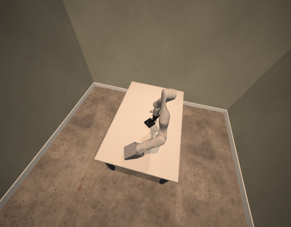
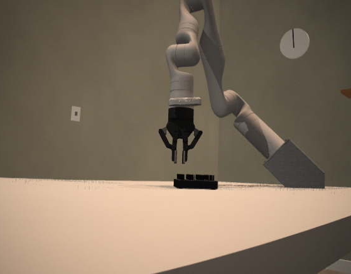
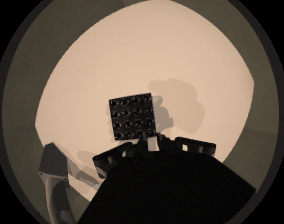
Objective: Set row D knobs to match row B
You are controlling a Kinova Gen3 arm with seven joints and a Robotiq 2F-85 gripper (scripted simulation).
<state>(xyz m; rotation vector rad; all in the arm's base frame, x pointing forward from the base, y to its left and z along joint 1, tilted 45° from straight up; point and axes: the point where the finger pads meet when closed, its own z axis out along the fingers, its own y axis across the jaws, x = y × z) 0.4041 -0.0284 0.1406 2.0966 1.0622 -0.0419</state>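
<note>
The black knob box stands flat on the table. Its knobs form a grid of rows in the wrist view, with small pale traces on them. The names, marks and exact line directions are too small to read, and I cannot make out the socket. My gripper points straight down with a narrow gap between its fingers and nothing in it. In the exterior view its fingertips are a little above the knobs, toward the box's left end. In the wrist view they overlap the box's lower right corner.
The arm arches over the table from its grey base block. The base is well apart from the box. The arm's shadows fall on the table beside the box. A wall clock hangs behind.
</note>
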